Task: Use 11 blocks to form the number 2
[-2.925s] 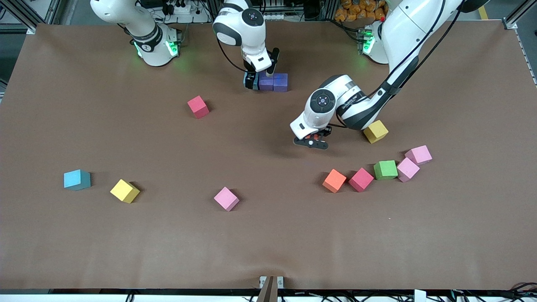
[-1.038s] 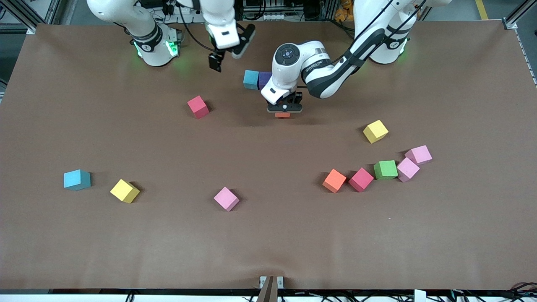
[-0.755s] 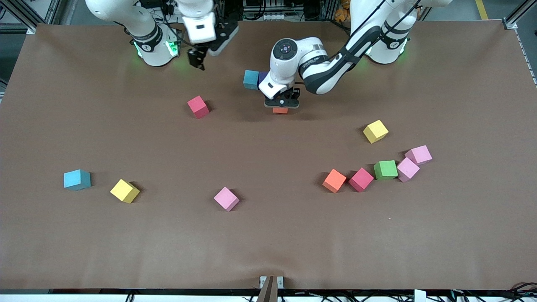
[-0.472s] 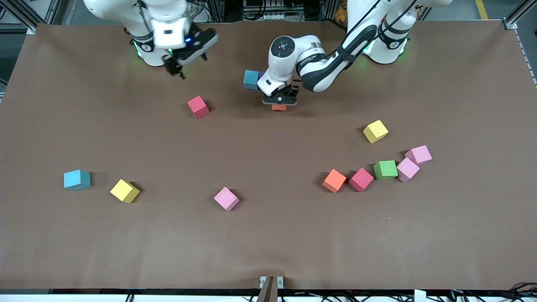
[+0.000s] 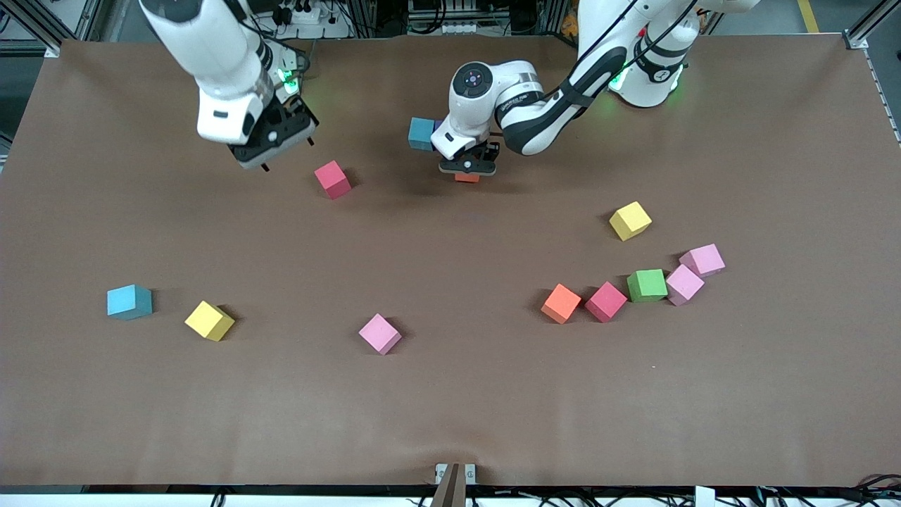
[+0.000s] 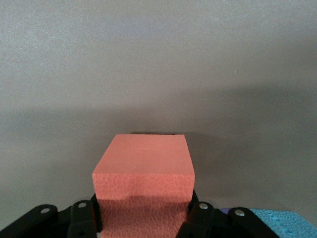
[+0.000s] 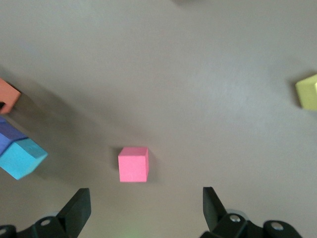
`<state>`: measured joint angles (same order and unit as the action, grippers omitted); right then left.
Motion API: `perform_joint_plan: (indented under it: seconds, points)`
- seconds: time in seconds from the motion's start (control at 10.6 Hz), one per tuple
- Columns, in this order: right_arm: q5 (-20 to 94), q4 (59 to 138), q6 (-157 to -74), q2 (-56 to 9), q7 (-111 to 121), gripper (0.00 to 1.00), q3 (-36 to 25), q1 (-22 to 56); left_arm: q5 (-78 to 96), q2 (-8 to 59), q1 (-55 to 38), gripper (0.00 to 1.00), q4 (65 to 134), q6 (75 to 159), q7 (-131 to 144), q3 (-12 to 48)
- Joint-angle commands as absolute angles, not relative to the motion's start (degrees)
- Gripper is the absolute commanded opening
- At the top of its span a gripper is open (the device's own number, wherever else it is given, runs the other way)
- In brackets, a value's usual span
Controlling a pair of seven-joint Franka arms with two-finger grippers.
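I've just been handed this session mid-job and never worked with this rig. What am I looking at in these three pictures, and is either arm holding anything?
Two white robot arms stand at a brown table, each ending in a two-finger gripper. The big picture comes from a high camera facing them; the two small ones come from cameras on the arms' wrists.

The left gripper is shut on an orange block, low over the table beside a light blue block near the robots' bases. A purple block touches the blue one, mostly hidden by the arm.

The right gripper is open and empty, above the table near a red block, which its wrist camera shows between its fingers.

Other blocks lie scattered nearer the front camera: blue, yellow, pink, orange, red and green.
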<state>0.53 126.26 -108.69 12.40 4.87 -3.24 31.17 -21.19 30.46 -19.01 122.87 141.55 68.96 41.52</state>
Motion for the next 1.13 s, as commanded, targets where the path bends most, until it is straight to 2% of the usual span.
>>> perform_joint_plan:
  seconds: [0.0, 0.28, 0.38, 0.47, 0.57, 0.66, 0.75, 1.04]
  points:
    - [1.6, 129.1, -108.7, 9.9, 4.0, 1.00, -2.5, 31.1, -22.3, 30.8, -19.7, 0.17, 123.0, 142.3, 69.6, 41.0]
    - [1.7, 132.1, -111.7, 5.9, 4.3, 1.00, -2.5, 33.3, -22.3, 31.2, -19.7, 0.18, 122.9, 142.3, 69.7, 41.0]
    - [1.7, 134.0, -114.5, 5.4, 4.3, 1.00, -2.5, 34.1, -22.3, 31.4, -19.7, 0.21, 122.9, 142.3, 69.8, 41.0]
    - [1.7, 135.3, -116.6, 4.1, 4.3, 1.00, -2.5, 34.8, -22.3, 31.6, -19.7, 0.28, 122.9, 142.3, 70.1, 41.0]
    - [1.7, 135.3, -117.1, 2.1, 4.3, 1.00, -2.5, 35.8, -22.2, 31.7, -19.7, 0.40, 122.8, 142.3, 70.3, 41.0]
    - [1.7, 135.4, -118.4, 0.2, 4.4, 1.00, -2.5, 36.5, -22.0, 31.9, -19.6, 0.96, 122.9, 142.3, 70.6, 41.0]
    - [1.7, 135.4, -119.6, -1.2, 4.5, 1.00, -2.5, 36.6, -22.0, 32.0, -19.6, 1.00, 122.8, 142.3, 70.6, 41.0]
    - [1.6, 136.7, -123.1, -2.7, 4.9, 1.00, -2.5, 36.7, -22.0, 31.9, -19.5, 1.00, 122.7, 142.3, 70.7, 40.9]
